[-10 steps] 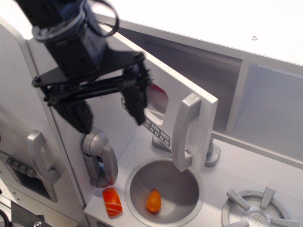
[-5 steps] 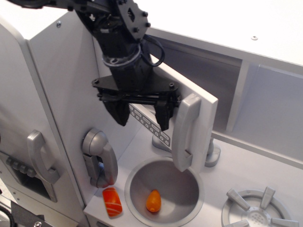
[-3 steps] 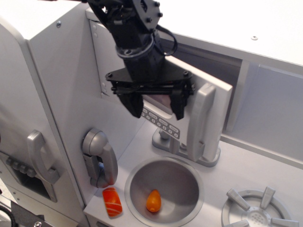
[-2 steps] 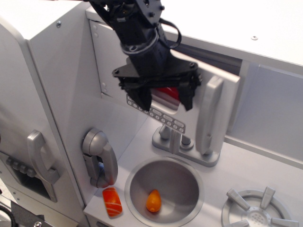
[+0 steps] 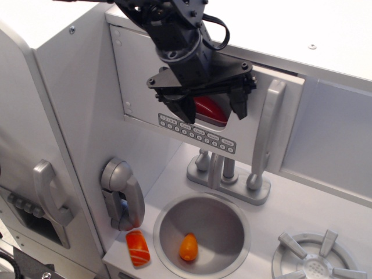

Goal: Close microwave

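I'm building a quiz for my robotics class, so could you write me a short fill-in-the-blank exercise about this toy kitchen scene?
1. The light-grey microwave door carries a long vertical grey handle along its ____ edge.
2. The black robot gripper hangs in front of the door's small window, where something ____ shows.
3. The small orange toy lies inside the round grey ____.
4. The orange-and-white striped salmon piece lies ____ the basin, on the counter.

Missing words: right; red; sink; outside
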### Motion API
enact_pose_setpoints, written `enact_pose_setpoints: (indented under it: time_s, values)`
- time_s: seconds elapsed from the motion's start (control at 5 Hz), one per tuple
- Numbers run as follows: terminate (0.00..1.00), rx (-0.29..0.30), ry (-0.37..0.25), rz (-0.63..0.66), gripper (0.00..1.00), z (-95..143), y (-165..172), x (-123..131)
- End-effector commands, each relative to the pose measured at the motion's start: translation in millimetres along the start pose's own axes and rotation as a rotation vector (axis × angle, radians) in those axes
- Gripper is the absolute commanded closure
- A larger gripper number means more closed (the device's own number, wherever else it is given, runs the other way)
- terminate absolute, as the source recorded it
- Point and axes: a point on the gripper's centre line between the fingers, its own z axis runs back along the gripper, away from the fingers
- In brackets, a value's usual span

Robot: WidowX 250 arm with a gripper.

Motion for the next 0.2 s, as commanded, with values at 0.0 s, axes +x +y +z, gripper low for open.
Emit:
enact_pose_setpoints:
  time_s: [0.0]
  values:
    - [1.0, -0.046, -0.105, 0.037, 0.0, 11.2, -4.6, 7.4]
